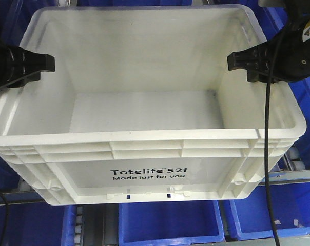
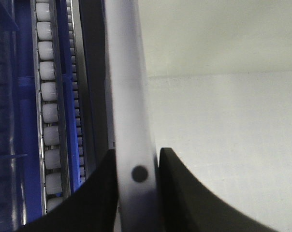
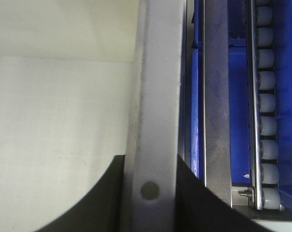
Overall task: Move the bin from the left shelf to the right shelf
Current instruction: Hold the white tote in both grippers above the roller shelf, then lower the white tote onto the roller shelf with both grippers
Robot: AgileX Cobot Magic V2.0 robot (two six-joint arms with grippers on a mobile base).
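The front view takes in the whole bin (image 1: 144, 102): a large white rectangular tote, open and with nothing inside, its rim stepped in ribs and its near side printed in black "Totelife 521 Made just for you". It fills most of that view, above blue bins (image 1: 168, 223) and the metal rails of the shelf (image 1: 298, 177), whose near edge shows beneath its front wall. Whether its base is touching the rails cannot be told.

The left end effector (image 1: 44, 64) meets the bin's left wall at the rim, and the right end effector (image 1: 236, 60) meets the right wall. From this view only the black tips show, so the grip itself is unclear.

The wrist views settle that. The left wrist camera looks straight down the white rim (image 2: 129, 96), with one black finger on each side of it, closed narrow against the wall; a dark round dot marks the rim between them. A roller track (image 2: 49, 111) runs alongside, outside the bin. The right wrist camera shows the same clamp on the opposite rim, fingers pressed to both faces, with rollers (image 3: 267, 106) and blue plastic beyond.
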